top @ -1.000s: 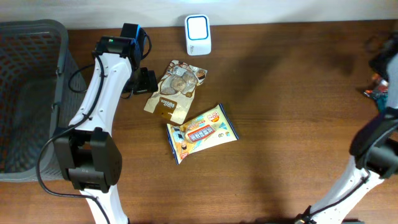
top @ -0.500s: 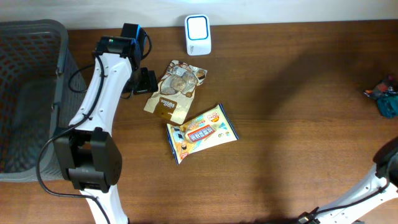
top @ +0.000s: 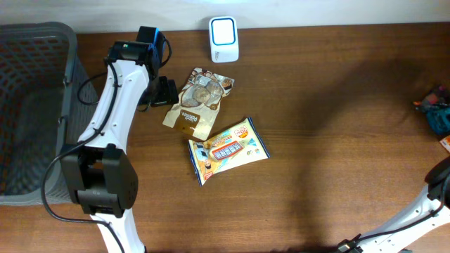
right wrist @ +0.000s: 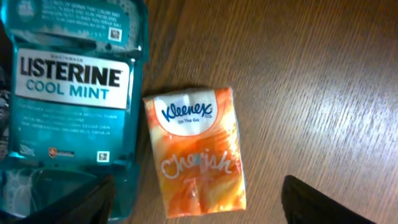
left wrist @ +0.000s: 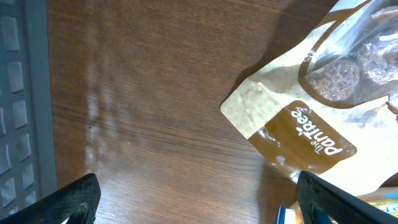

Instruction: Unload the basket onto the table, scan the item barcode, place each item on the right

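So, right under my right claw (right wrist: 198, 185), fingers spread wide and gripping nothing, the orange Kleenex pack (right wrist: 196, 149) lies flat on the wood, brand side up, just beside a Listerine Cool Mint pack (right wrist: 68, 93). My guess is that this corner is a drop spot, well apart from everything else. Only the wrist cam reads those labels. Overhead, the pack is an orange sliver at the edge and my claw isn't visible. Across the table my left claw (left wrist: 196, 186) hangs wide open as well, with the brown Pantree pouch (left wrist: 311, 118) just beside it, probably lined up for a pick. Only overhead shows the white scanner (top: 223, 39) at the far edge.
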{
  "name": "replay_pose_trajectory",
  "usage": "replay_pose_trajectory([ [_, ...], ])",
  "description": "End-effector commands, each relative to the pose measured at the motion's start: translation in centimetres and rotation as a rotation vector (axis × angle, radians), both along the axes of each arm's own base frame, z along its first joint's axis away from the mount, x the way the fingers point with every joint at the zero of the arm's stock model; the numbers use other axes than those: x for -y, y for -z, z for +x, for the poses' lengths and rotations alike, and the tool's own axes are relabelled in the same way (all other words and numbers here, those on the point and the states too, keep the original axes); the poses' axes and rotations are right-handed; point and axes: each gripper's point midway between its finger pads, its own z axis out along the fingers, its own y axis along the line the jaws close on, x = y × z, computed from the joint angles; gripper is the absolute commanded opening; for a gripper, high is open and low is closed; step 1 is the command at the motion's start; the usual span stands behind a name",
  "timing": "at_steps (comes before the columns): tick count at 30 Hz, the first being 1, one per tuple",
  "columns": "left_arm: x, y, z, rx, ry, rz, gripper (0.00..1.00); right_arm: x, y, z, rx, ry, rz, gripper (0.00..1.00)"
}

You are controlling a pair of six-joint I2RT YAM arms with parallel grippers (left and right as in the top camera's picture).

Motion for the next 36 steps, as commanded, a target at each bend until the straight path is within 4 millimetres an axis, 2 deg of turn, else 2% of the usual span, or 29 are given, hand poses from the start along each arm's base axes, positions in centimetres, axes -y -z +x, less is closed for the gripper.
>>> replay_pose_trajectory([
  [1,0.0,0.1,0.0,0.001,-0.017,-0.005,0.99,0.4,-5.6,0.9,0.070,-0.016,-0.071,0.88],
  [3,0.0,0.1,0.0,0.001,-0.016,-0.005,0.99,0.1,-9.1,1.7,0.140,-0.034,-0.090,0.88],
  [4,0.0,0.1,0.0,0.001,-0.017,-0.005,0.99,-1.4,-11.7,3.3,0.250,-0.086,-0.058,0.88],
  [5,0.0,0.1,0.0,0.001,-0.017,-0.005,0.99,-3.2,-13.3,4.9,0.347,-0.143,-0.010,0.88],
  [6,0.0,0.1,0.0,0.001,-0.017,-0.005,0.99,-5.5,-14.7,6.7,0.454,-0.216,0.064,0.88],
  [8,0.0,0.1,0.0,0.001,-0.016,-0.005,0.99,-11.9,-17.1,10.8,0.671,-0.411,0.282,0.88],
  [9,0.0,0.1,0.0,0.001,-0.017,-0.005,0.99,-14.1,-17.6,11.9,0.715,-0.477,0.341,0.88],
  [10,0.0,0.1,0.0,0.001,-0.017,-0.005,0.99,-17.6,-18.2,13.3,0.759,-0.613,0.413,0.88],
  [11,0.0,0.1,0.0,0.001,-0.017,-0.005,0.99,-22.4,-17.8,14.3,0.732,-0.745,0.478,0.88],
  [12,0.0,0.1,0.0,0.001,-0.017,-0.005,0.99,-26.4,-17.0,14.9,0.679,-0.847,0.506,0.88],
  [14,0.0,0.1,0.0,0.001,-0.017,-0.005,0.99,-33.3,-15.4,16.0,0.591,-0.986,0.545,0.95],
  [15,0.0,0.1,0.0,0.001,-0.016,-0.005,0.99,-37.8,-14.7,16.8,0.556,-1.076,0.564,0.98],
  [18,0.0,0.1,0.0,0.001,-0.017,-0.005,0.99,-48.1,-12.9,18.0,0.516,-1.283,0.607,0.99],
  [19,0.0,0.1,0.0,0.001,-0.017,-0.005,0.99,-51.6,-11.8,18.2,0.484,-1.290,0.626,0.99],
  [21,0.0,0.1,0.0,0.001,-0.017,-0.005,0.99,-56.6,-9.0,18.6,0.416,-1.242,0.633,0.99],
  [23,0.0,0.1,0.0,0.001,-0.017,-0.005,0.99,-60.1,-7.1,18.2,0.376,-1.247,0.638,0.99],
  [25,0.0,0.1,0.0,0.001,-0.017,-0.005,0.99,-63.5,-4.8,17.0,0.312,-1.251,0.654,1.00],
  [27,0.0,0.1,0.0,0.001,-0.017,-0.005,0.99,-66.1,-2.4,15.6,0.239,-1.225,0.667,0.93],
  [30,0.0,0.1,0.0,0.001,-0.016,-0.005,0.99,-68.0,0.3,14.2,0.162,-1.190,0.662,0.92],
  [31,0.0,0.1,0.0,0.001,-0.017,-0.005,0.99,-68.8,1.1,13.6,0.142,-1.182,0.672,0.89],
  [36,0.0,0.1,0.0,0.001,-0.016,-0.005,0.99,-72.3,3.2,11.2,0.084,-1.242,0.651,0.76],
])
